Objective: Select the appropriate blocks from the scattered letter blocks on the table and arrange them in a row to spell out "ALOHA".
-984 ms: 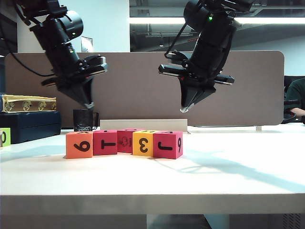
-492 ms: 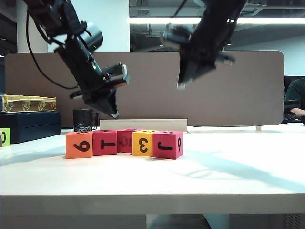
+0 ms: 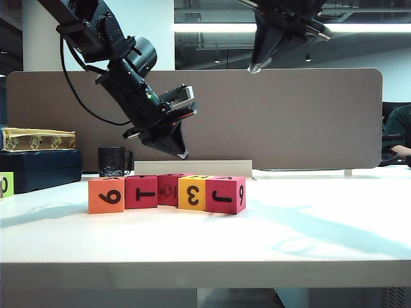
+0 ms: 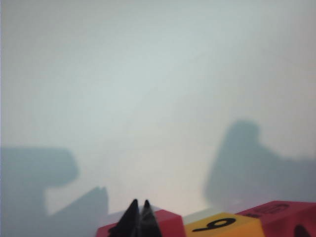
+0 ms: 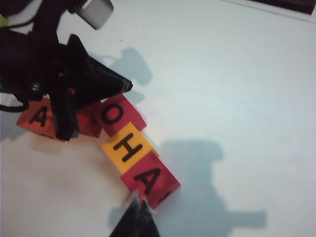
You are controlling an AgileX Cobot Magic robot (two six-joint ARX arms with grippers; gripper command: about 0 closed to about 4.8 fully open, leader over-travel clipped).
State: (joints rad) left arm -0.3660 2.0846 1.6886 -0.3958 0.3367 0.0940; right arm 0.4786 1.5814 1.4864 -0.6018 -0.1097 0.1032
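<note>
Five letter blocks stand in a slightly curved row on the white table (image 3: 308,224): orange (image 3: 106,195), pink (image 3: 141,191), pink (image 3: 168,188), yellow (image 3: 192,192) and pink (image 3: 226,194). From above, the right wrist view reads A (image 5: 37,118), a block mostly hidden by the left arm, O (image 5: 118,113), H (image 5: 129,147) and A (image 5: 150,182). My left gripper (image 3: 183,154) (image 4: 139,202) is shut and empty, hanging just above and behind the middle blocks. My right gripper (image 3: 255,67) (image 5: 139,201) is shut and empty, high above the row.
A grey-brown divider panel (image 3: 289,122) stands behind the table. A lime-green block (image 3: 5,185), a dark box (image 3: 38,168) and a black mug (image 3: 112,160) sit at the far left. A low white box (image 3: 205,168) lies behind the row.
My left arm has swung right and down, from above the orange block to just above the row's middle. My right arm has lifted to the top of the exterior view.
</note>
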